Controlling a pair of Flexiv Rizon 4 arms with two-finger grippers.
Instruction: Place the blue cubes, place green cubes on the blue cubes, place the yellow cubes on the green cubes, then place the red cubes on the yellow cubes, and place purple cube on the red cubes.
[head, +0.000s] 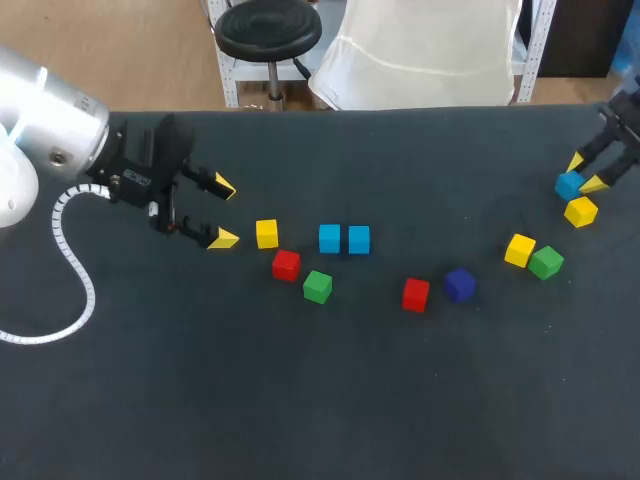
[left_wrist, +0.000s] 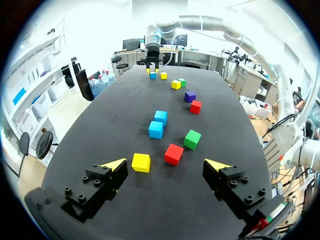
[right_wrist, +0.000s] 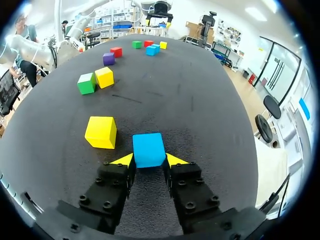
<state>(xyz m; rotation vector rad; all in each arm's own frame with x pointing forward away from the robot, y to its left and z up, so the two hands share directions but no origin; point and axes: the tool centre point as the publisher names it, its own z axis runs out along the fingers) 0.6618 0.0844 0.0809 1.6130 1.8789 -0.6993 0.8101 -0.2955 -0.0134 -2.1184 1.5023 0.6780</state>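
At the right edge of the head view, the right gripper (head: 587, 173) pinches a blue cube (head: 569, 185) between its yellow fingertips, just beside a yellow cube (head: 580, 211). At middle left, the left gripper (head: 224, 212) hangs with fingers spread wide, near a second yellow cube (head: 266, 233). Two more blue cubes (head: 330, 238) sit side by side near the frame's centre.

blue cubes (head: 330, 238), green cubes (head: 317, 287), yellow cubes (head: 266, 234), red cubes (head: 286, 265), purple cube (head: 459, 284), black table (head: 300, 400).
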